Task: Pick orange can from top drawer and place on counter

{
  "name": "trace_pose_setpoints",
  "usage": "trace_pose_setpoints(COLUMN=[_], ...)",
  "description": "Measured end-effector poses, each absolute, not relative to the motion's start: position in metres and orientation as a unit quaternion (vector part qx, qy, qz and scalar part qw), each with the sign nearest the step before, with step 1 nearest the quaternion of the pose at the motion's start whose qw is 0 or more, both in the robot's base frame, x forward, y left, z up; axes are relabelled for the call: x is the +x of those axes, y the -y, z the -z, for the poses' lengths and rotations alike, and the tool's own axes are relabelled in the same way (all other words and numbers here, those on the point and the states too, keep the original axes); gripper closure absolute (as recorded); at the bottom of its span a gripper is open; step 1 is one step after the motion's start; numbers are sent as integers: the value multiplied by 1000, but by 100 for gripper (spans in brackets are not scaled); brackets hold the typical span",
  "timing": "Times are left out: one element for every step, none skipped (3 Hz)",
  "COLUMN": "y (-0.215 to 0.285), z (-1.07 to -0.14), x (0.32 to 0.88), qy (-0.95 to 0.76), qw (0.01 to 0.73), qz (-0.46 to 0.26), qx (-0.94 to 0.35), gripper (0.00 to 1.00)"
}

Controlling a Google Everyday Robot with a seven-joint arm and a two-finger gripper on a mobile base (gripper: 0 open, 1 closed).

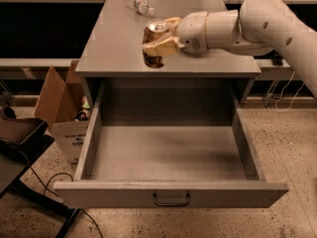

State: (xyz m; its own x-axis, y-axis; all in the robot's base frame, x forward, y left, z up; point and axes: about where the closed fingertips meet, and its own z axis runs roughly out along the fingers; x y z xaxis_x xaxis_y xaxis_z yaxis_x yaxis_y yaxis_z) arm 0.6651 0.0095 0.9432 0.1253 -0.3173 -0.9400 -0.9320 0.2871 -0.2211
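The orange can (153, 46) is upright over the counter (119, 43), near its front middle, silver top with pull tab showing. My gripper (161, 38) reaches in from the right and is shut on the orange can, its tan fingers (161, 47) wrapped around the can's side. I cannot tell whether the can touches the counter or hangs just above it. The top drawer (168, 195) stands pulled fully out below, with nothing in it, its dark bar handle at the centre of the front.
A clear plastic bottle (138, 4) lies at the back of the counter. My white arm (262, 24) covers the counter's right side. A cardboard box (62, 108) stands on the floor left of the cabinet, and a dark stand (20, 148) is at the far left.
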Motion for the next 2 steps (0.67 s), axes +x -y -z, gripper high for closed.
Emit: trace_pose_setpoints(y=[-10,-16], z=[-943,-942], x=[665,672], qy=[-596,-590], qw=[537,540], qz=[-286,-294], qx=[-524,-523], gripper=[100,100])
